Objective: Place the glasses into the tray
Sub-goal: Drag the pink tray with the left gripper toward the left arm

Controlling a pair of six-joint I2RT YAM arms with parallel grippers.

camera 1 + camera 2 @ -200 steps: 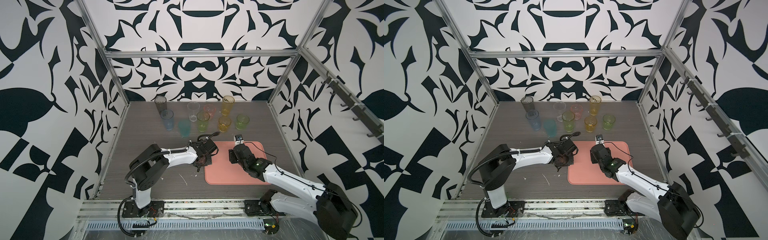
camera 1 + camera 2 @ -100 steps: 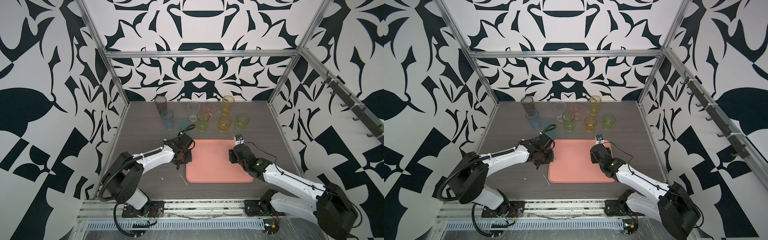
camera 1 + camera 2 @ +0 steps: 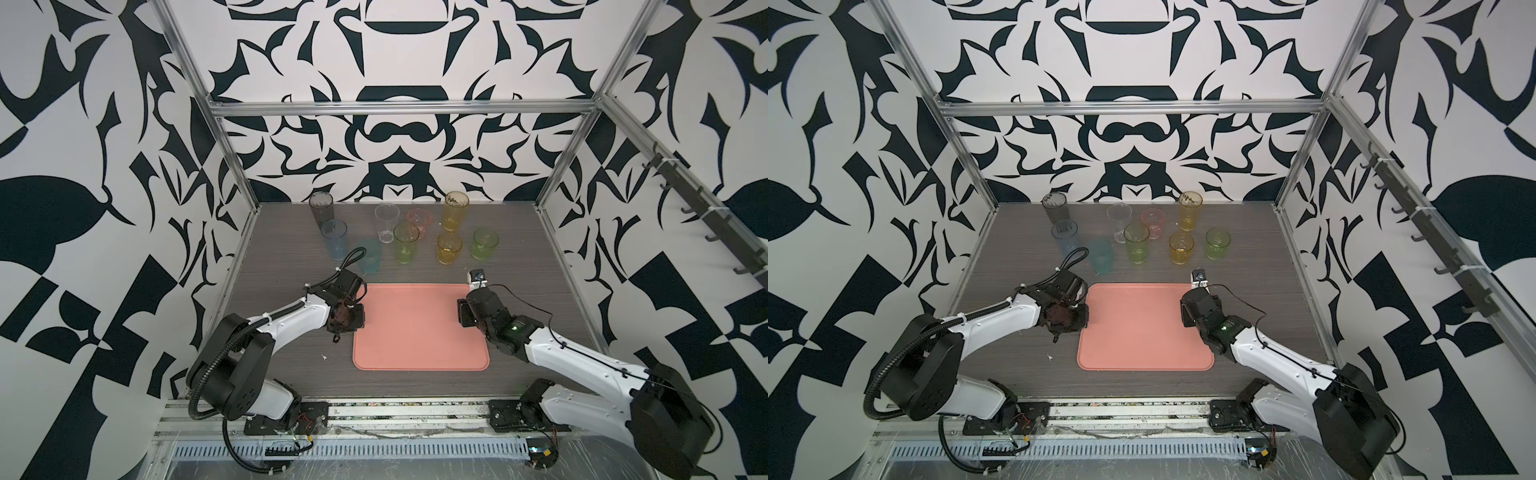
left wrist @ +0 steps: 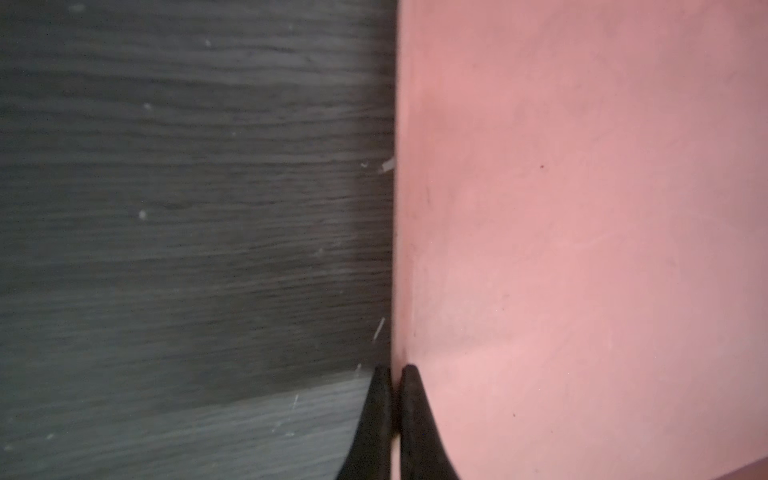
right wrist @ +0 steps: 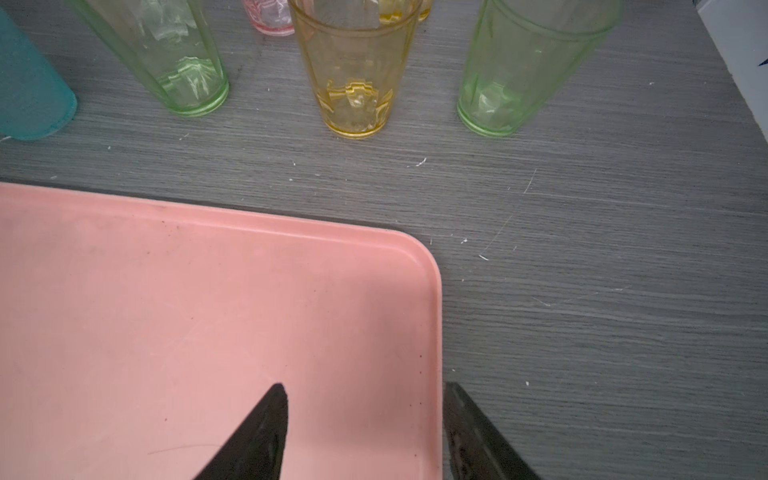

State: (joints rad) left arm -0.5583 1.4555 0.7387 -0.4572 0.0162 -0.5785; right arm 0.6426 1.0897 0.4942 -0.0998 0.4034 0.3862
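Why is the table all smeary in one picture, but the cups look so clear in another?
Left wrist view: the table grain is smeared into streaks and the tray edge is soft. Right wrist view: the yellow glass and table scratches are crisp; only the right fingers, close to the lens, are fuzzy.

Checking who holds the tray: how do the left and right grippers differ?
The left gripper is shut, pinching the tray rim; the right gripper is open, held above the tray. The left gripper is at the tray's left edge, the right gripper near its right edge. Only the left is at the rim.
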